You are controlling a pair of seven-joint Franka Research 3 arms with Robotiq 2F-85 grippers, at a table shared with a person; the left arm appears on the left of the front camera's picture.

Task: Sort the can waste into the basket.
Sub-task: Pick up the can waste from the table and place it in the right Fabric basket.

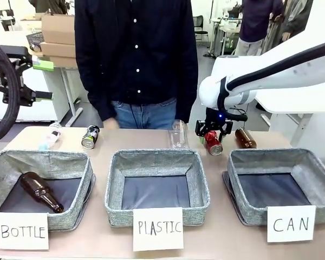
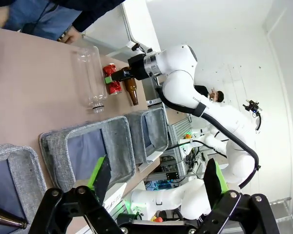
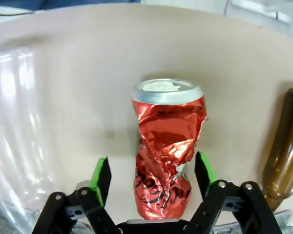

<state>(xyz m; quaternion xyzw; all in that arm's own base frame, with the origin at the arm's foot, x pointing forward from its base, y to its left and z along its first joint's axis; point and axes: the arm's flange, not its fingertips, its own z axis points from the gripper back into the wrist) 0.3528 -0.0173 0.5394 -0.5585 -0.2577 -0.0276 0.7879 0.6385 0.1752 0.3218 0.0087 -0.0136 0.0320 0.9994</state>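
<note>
Our right fingers (image 3: 101,178) stand spread on either side of the dented red can (image 3: 168,146), not yet pressing it. There is a clear gap at one pad and a thinner one at the other. The can lies on the desk (image 1: 135,142), between a brown bottle (image 3: 283,146) just beside it and a clear bottle (image 3: 14,122). Our left fingers (image 2: 98,170) hang released, grasping nothing. We judge the task barely begun. The CAN basket (image 1: 281,157) holds no can, the red one awaits the squeeze and lift, and the black-blue can (image 1: 90,136) lies well apart, across the desk.
</note>
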